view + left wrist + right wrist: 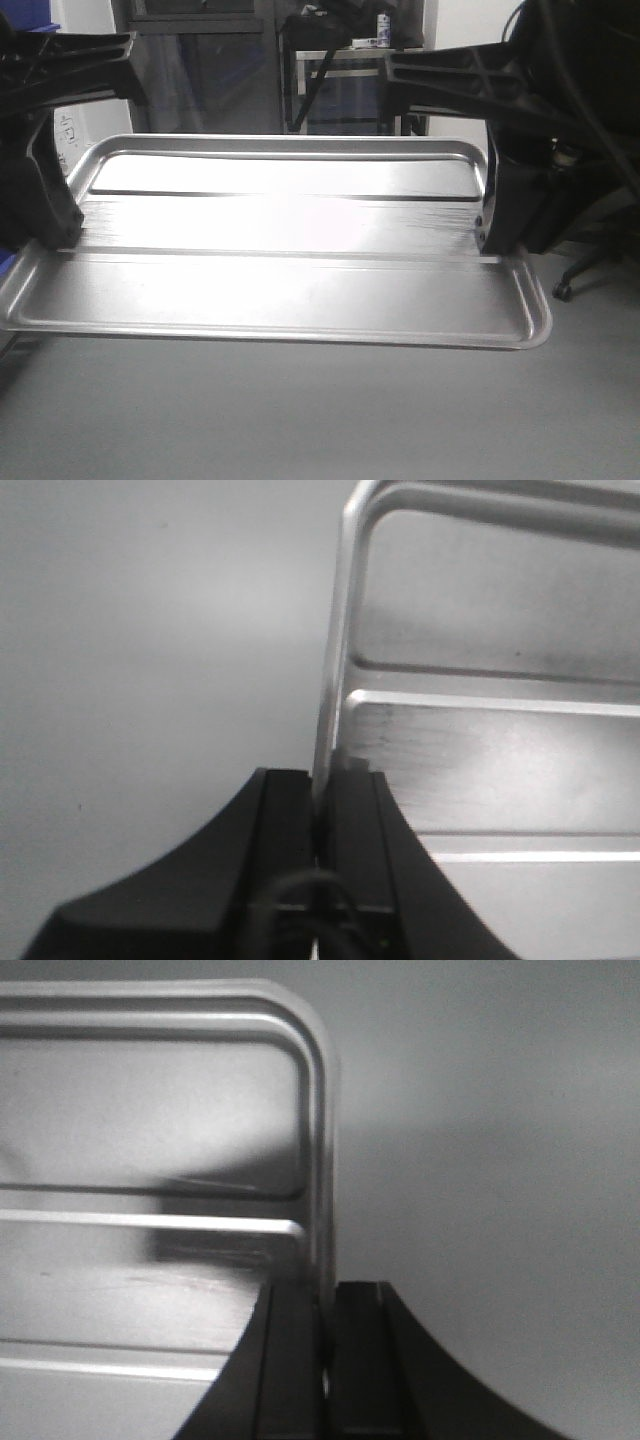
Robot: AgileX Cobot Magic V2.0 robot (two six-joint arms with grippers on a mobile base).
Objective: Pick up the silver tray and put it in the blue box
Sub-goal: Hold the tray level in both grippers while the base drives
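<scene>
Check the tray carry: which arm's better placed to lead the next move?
Neither clearly. Left end effector and right end effector each pinch an opposite short rim of the tray, so both must move together. The box isn't clearly in view to favour a side.

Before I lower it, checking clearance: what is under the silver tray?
Grey surface shows below the silver tray, which the left gripper and right gripper clamp by its ends. Directly beneath is hidden by the tray.
</scene>
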